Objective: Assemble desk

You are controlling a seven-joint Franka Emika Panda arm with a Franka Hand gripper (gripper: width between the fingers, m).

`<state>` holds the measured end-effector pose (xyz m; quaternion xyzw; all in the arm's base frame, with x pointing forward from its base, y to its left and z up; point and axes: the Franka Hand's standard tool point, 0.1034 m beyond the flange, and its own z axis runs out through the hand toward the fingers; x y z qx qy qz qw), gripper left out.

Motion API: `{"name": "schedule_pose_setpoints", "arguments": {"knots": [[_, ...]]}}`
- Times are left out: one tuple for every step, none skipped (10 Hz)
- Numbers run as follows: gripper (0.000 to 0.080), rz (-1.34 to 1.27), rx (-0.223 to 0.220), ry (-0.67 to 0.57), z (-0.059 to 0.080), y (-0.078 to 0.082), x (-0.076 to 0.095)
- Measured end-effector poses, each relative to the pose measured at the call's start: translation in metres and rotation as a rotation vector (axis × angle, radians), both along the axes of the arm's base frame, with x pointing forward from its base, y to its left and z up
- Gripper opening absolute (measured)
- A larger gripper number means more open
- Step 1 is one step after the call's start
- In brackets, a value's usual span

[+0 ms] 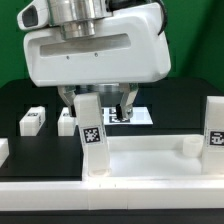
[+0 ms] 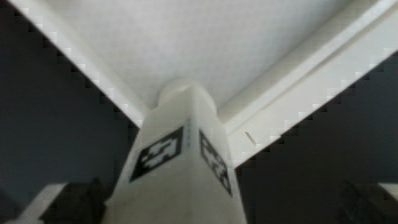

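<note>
1. Exterior view shows the desk slab lying rim-up on the black counter. A leaning leg stands at the slab's corner on the exterior view's left, with its tag facing the camera.
2. A second leg stands upright at the slab's corner on the exterior view's right. A loose leg and another loose leg lie on the counter behind the slab, toward the exterior view's left.
3. The fingers are spread wide on either side of the leaning leg's top. There is a clear gap only on the exterior view's right, and they hold nothing.
4. Wrist view looks down the length of the leaning leg to the desk slab beneath it. The leg sits nearer the left of the fingers, whose tips are only dim shapes at the picture's edges.
5. The step in hand appears to be fitting this leg into its corner socket. The leg leans toward the exterior view's left, so it does not look fully seated, but how deep or how tight cannot be told.
6. The next move probably goes one of two ways. The fingers could close on the leg to turn it tighter, which calls for a square grip that brings it vertical. Or the arm could rise straight up, clear of the leg without nudging it, before reaching toward a loose leg.
7. The marker board behind the fingers plays no part in this.
</note>
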<state>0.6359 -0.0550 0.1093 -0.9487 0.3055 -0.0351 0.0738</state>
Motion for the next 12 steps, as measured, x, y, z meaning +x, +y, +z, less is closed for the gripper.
{"name": "schedule_pose_setpoints", "arguments": {"knots": [[0.0649, 0.189, -0.027, -0.005, 0.0049, -0.0052, 0.0018], [0.0649, 0.36, -0.061, -0.025, 0.0096, -0.0087, 0.0061], [0.0649, 0.333, -0.055, -0.023, 0.0091, -0.0076, 0.0061], [0.0523, 0.326, -0.055, -0.022, 0.009, -0.0078, 0.006], [0.0523, 0.304, -0.051, -0.02, 0.009, -0.0075, 0.0061], [0.034, 0.198, -0.039, -0.009, 0.0089, -0.0067, 0.0061], [0.0291, 0.122, -0.034, 0.001, 0.0086, -0.0091, 0.0054], [0.0291, 0.076, -0.029, 0.006, 0.0085, -0.0093, 0.0053], [0.0291, -0.011, -0.021, 0.016, 0.0083, -0.0102, 0.0051], [0.0291, -0.088, -0.013, 0.025, 0.0081, -0.0108, 0.0048], [0.0291, -0.292, 0.013, 0.054, 0.0076, -0.0118, 0.0034], [0.0291, -0.474, 0.048, 0.083, 0.0069, -0.0126, 0.0018]]}}
